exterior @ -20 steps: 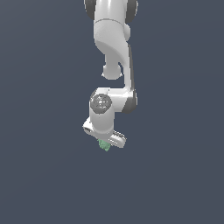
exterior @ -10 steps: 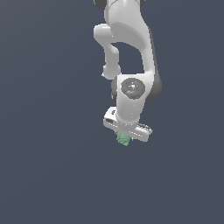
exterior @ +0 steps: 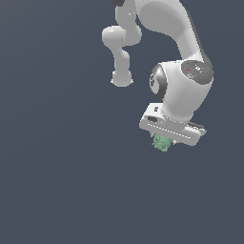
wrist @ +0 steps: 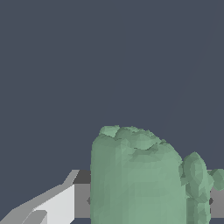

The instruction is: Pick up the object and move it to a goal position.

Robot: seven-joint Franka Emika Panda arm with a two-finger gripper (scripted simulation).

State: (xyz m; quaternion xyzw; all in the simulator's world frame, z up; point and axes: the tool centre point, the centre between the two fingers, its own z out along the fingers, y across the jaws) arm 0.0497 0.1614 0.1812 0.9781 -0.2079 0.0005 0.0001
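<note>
The object (exterior: 162, 143) is a small pale-green lumpy block. It hangs just under my white gripper (exterior: 164, 141), which is shut on it and holds it in the air over the dark grey ground. In the wrist view the object (wrist: 140, 179) fills the middle, and one light grey finger (wrist: 52, 205) presses against its side. The other finger shows partly on the object's other side. No goal marker shows in either view.
The white arm (exterior: 162, 28) reaches in from the top of the exterior view and bends down to the wrist (exterior: 183, 90). Around it there is only plain dark grey ground (exterior: 57, 181).
The arm has swung toward the exterior view's right and closer to the camera, carrying the green object along in the shut gripper.
</note>
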